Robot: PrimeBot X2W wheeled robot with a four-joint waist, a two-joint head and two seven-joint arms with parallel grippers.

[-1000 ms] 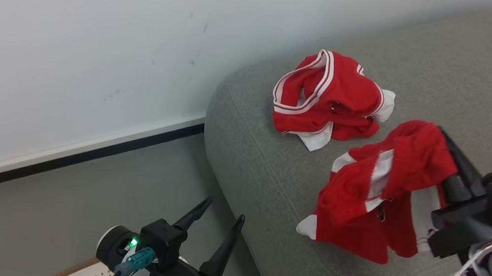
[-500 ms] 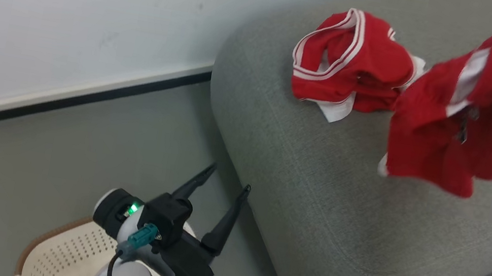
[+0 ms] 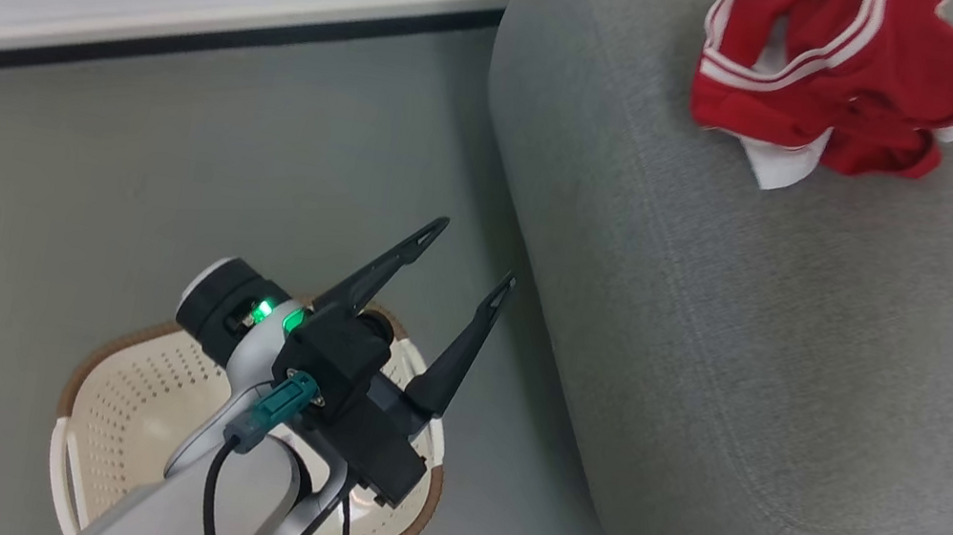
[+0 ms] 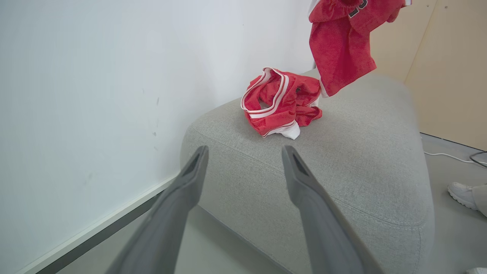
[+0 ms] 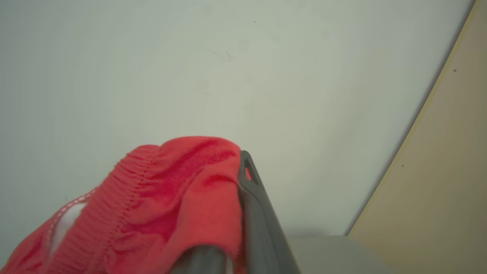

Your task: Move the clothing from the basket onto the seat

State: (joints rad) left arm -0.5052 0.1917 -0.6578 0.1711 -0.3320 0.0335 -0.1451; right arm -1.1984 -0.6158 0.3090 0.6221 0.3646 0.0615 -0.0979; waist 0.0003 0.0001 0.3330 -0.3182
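Presently, two garments in all.

Item 1: hanging garment [image 4: 338, 57], count one. It is red with white trim, and dark lettering shows at its upper edge. Its long axis runs vertically. It hangs from the right tool [image 5: 234, 171], whose fingers stand close together with cloth bunched over and between them, which I judge to be a firm clamp. The hem hangs above the seat [image 3: 762, 354], apparently not touching it, just beside item 2. The drop therefore lies straight down from the right tool, and the right arm is much the nearer.

Item 2: lying garment [image 3: 817, 82], count one. It is red with striped white trim, crumpled on the seat top near the wall-side edge.

Seat, count one: a grey woven cushion, most of its top bare.

Basket [image 3: 132, 413], count one: it stands on the floor [image 3: 64, 189] just beside the seat. No red cloth shows in the part the arm leaves visible.

Left tool [image 3: 477, 252], count one: its fingers are spread wide and hold nothing. It hovers above the basket, well apart from both garments.

Beyond these are a white wall [image 4: 76, 76] and a person's white shoe [image 4: 462, 194] on the floor.
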